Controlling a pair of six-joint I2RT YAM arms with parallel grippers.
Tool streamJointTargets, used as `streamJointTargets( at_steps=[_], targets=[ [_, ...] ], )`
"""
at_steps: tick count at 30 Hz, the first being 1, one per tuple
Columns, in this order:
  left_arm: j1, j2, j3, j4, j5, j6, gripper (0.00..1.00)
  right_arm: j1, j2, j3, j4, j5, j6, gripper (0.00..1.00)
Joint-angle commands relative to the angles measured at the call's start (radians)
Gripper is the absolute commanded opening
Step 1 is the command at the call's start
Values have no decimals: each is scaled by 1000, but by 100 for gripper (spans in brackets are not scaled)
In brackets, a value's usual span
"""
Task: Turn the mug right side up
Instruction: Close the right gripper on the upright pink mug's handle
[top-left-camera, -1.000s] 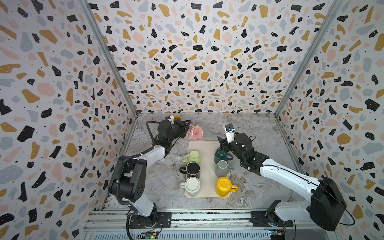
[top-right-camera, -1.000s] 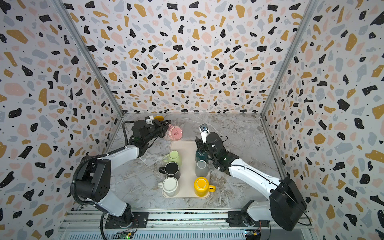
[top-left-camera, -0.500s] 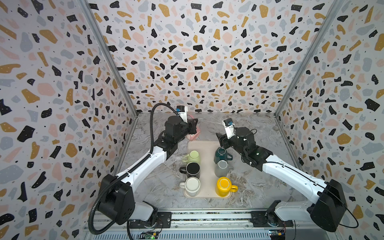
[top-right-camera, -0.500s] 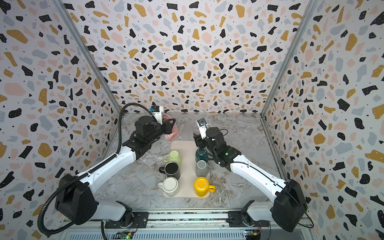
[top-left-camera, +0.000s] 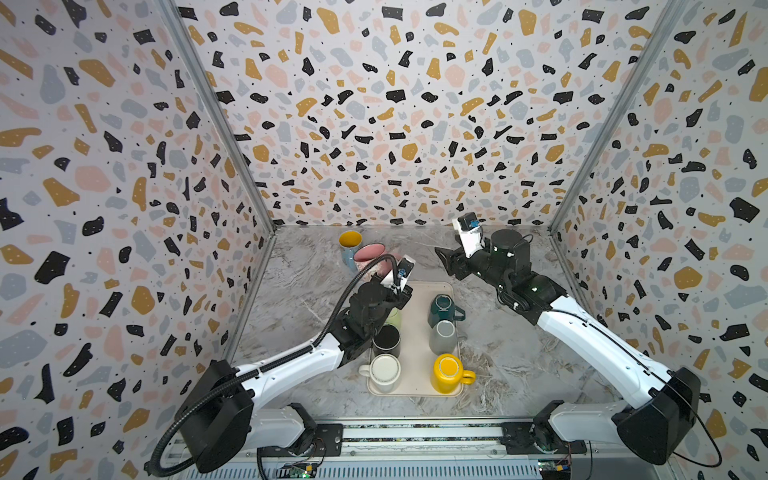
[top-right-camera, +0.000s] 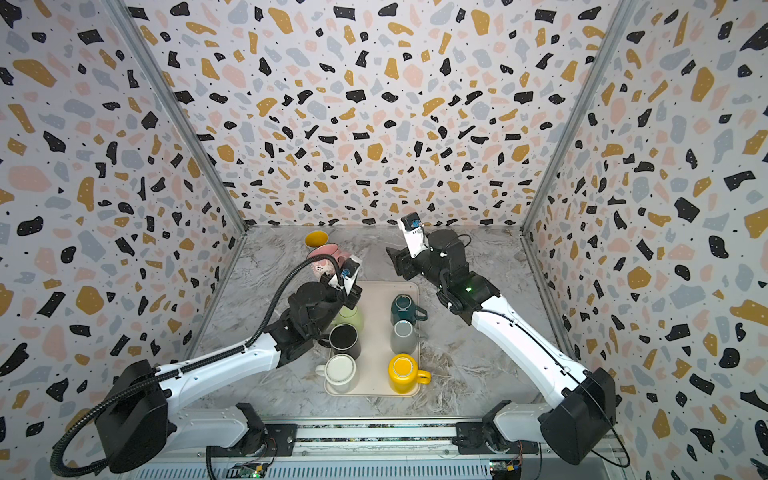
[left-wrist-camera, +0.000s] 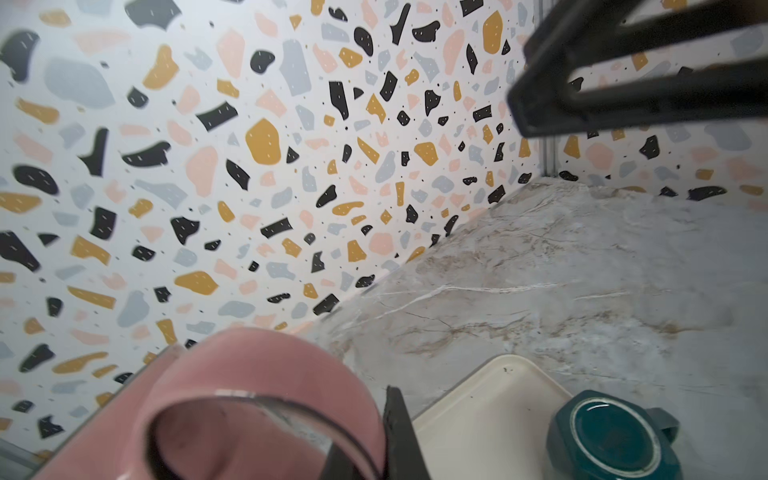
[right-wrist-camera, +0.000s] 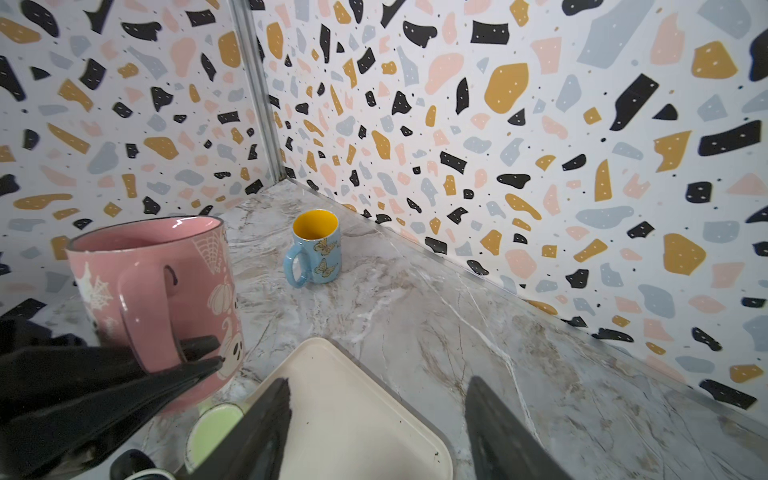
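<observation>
The left gripper (right-wrist-camera: 216, 353) is clenched on the lower part of the loop handle of the glazed pink ceramic mug (right-wrist-camera: 191, 266), the one printed with white cobwebs, a pumpkin and a small ghost. Pinching the handle rather than the wide body looks like the sensible choice: the body is probably too broad for these jaws, and the handle gives a lever for rotating the mug.

The mug stands mouth up and roughly vertical, just off the far left corner of the cream rectangular plastic tray (right-wrist-camera: 353, 415), so the turning itself seems done. What remains, I judge, is to settle it and let go. Its base is hidden behind the fingers, so I cannot tell whether it already rests on the grey marble-patterned tabletop (right-wrist-camera: 415, 299).

The right gripper (right-wrist-camera: 378, 382) is released and empty, jaws spread, held above the tray's far corner and pointing at the mug (a good spot to steady it if it tips).

Further out, a pale blue butterfly-print mug with a yellow inside (right-wrist-camera: 318, 249) stands upright near the back wall, apart from the pink one. On the tray, a dark teal mug (top-left-camera: 442, 309) and a grey mug (top-left-camera: 442, 336) sit bottom up, and the yellow mug (top-left-camera: 446, 372) shows its base too.
</observation>
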Motion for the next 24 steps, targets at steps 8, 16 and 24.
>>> streamJointTargets(
  at_steps=[8, 16, 24],
  targets=[
    [-58, 46, -41, 480, -126, 550, 0, -43, 82, 188, -136, -486, -140, 71],
    [-60, 64, -38, 435, -119, 639, 0, -43, 154, 269, -271, -641, -243, 71],
    [-65, 73, -24, 364, -100, 652, 0, -41, 201, 311, -359, -716, -295, 72]
  ],
)
